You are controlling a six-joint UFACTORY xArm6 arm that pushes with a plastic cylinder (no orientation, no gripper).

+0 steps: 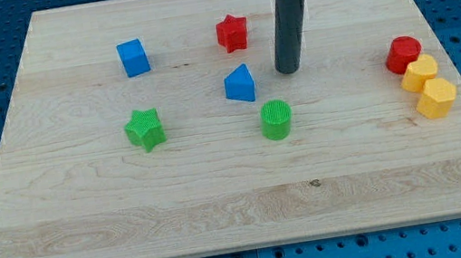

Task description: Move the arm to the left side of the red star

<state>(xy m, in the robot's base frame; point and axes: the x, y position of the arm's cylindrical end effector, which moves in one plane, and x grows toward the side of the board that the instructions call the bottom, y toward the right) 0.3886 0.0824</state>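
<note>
Red star (233,32): sits toward the board's top edge, roughly midway across, flat on the wood and apart from every other block.
Camera view, my tip (289,71): rests on the board to the view's right of the red star and a little nearer the bottom edge, touching no block; the blue triangular block (240,84) lies just beside it on the view's left.
Tip state: a bare rod with no jaws, so nothing opens or closes and it has hold of nothing.
Handling, as I judge it: the star looks small, light and rigid, likely to skid or spin on the smooth wood at any nudge; its points would catch the rod unevenly. No grasp is possible, and none is needed here.
Route: the goal spot is bare wood between the star and the blue cube (134,57); passing below the star means squeezing past the blue triangular block.
Other blocks: green star (145,129), green cylinder (276,120), and a red cylinder (403,55) with two yellow blocks (427,86) near the right edge.
</note>
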